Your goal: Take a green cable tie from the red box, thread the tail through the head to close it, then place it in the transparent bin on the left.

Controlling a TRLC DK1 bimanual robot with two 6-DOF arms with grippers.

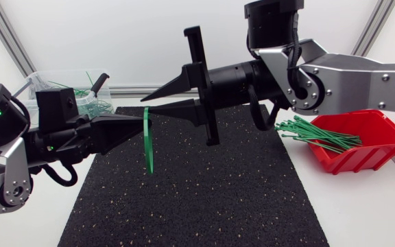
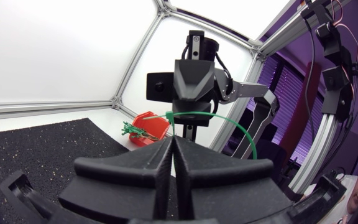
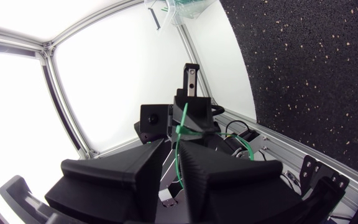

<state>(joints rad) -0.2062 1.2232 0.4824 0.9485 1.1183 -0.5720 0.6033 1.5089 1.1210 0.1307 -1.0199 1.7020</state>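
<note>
A green cable tie (image 1: 147, 140) hangs curved above the black mat (image 1: 197, 199). My left gripper (image 1: 141, 123) is shut on its upper end. In the left wrist view the tie (image 2: 229, 120) arcs out from the closed fingertips of that gripper (image 2: 173, 140) as a loop. My right gripper (image 1: 145, 104) points at the same spot from the right, fingers slightly apart, the tie's top between them. In the right wrist view the tie (image 3: 180, 134) runs through the gap of the open right gripper (image 3: 174, 145) without being pinched.
The red box (image 1: 362, 154) at the right holds several green ties (image 1: 317, 134) sticking out over its left rim. The transparent bin (image 1: 53, 79) stands at the back left behind my left arm, with some green ties inside.
</note>
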